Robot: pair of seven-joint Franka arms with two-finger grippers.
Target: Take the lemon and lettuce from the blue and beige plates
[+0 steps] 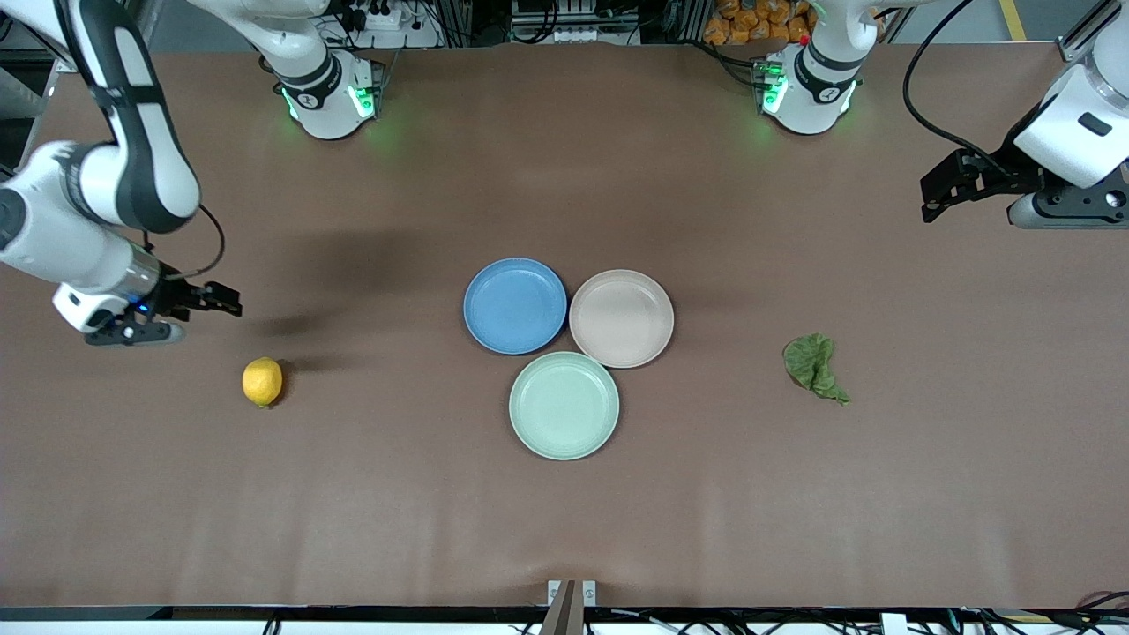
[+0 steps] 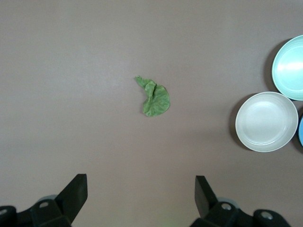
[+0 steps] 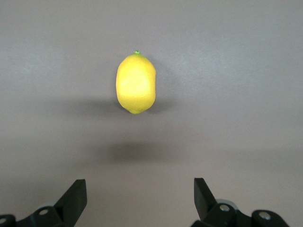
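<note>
Mint plate (image 1: pixel 564 406), blue plate (image 1: pixel 515 305) and beige plate (image 1: pixel 621 317) sit bare: lemon (image 1: pixel 262 381) and lettuce (image 1: pixel 812 364) lie on the worktop (image 1: pixel 564 529), so right tool (image 1: pixel 220 298) and left tool (image 1: pixel 942 191) hover spread, holding nothing.

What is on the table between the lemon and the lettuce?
Three plates, front view: blue plate, beige plate and mint-green plate lie between lemon and lettuce.

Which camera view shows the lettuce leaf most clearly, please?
The left wrist view shows the lettuce best: it lies centred on the bare table, wrinkles and pointed tail visible. The front view shows it smaller, toward the left arm's end of the table. The right wrist view does not show it.
</note>
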